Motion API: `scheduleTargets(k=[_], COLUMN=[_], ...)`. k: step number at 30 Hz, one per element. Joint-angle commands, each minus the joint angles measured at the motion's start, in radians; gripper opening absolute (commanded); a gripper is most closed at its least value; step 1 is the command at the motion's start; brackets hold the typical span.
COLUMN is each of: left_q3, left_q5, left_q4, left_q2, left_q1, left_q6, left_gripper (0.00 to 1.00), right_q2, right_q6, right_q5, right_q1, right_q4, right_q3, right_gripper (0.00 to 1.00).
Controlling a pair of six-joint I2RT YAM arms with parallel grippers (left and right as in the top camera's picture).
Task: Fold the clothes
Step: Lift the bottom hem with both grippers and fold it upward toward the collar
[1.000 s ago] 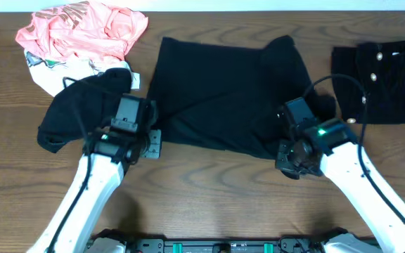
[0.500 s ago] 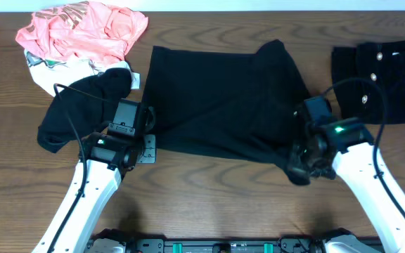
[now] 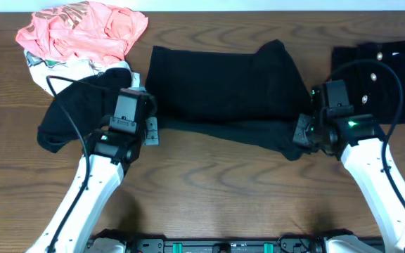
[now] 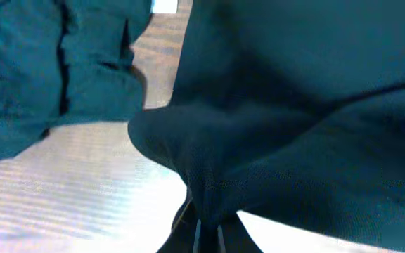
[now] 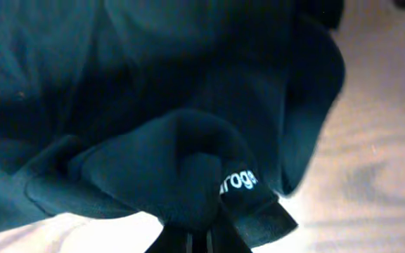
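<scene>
Brown wood-grain desk (image 3: 216,190) fills the overhead view, with a thin pale strip along its far edge; we can't tell what that strip is. The black T-shirt (image 3: 223,91) lies in the middle of the desk, between the two arms, spread wide. Its near edge is bunched and pulled up at both lower corners. The left gripper (image 3: 151,132) is clenched on the shirt's near left corner. In the left wrist view the fingertips are almost buried, and we see only a pinched fold of dark cloth rising from them (image 4: 206,228). The right gripper (image 3: 299,135) is clenched on the near right corner. The right wrist view shows the fabric wadded between the closed fingertips (image 5: 199,242), with a small dark label with white lettering (image 5: 239,181) just beside them. Its lettering is partly cut off by a fold, so we can't read it whole. We can't make out any logo on the shirt, since everything black blends together. At far left a coral-pink garment (image 3: 83,31) lies crumpled on a white printed garment (image 3: 48,70), which is mostly hidden. A second black garment (image 3: 69,116) is heaped near them, with part of it under the left arm. At far right a dark garment with pale buttons (image 3: 382,77) is cut off by the frame edge. In both wrist views the bare desk surface looks pale and washed out.
</scene>
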Motion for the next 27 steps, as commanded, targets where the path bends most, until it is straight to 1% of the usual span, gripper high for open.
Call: scheduleTargets(k=[1, 5, 14, 21, 27], left_q3=[0.002, 0.002, 0.002, 0.002, 0.002], left_q5=[-0.030, -0.031, -0.031, -0.031, -0.031], left_q4=[0.029, 0.071, 0.224, 0.315, 0.356], left_q2=[0.046, 0.114, 0.248, 0.289, 0.308], left_q1=[0.004, 0.004, 0.004, 0.004, 0.005], left_q6=[-0.010, -0.005, 0.082, 0.090, 0.090], left_gripper=[0.06, 0.06, 0.06, 0.06, 0.06], right_q2=[0.029, 0.071, 0.179, 0.229, 0.250], right_q6=[-0.051, -0.069, -0.079, -0.119, -0.137], right_q5=[0.003, 0.010, 0.059, 0.060, 0.061], right_q1=[-0.008, -0.008, -0.023, -0.040, -0.050], right_q4=[0.031, 0.063, 0.121, 0.210, 0.276], right_q3=[0.013, 0.013, 0.013, 0.013, 0.013], right_gripper=[0.01, 0.01, 0.01, 0.01, 0.01])
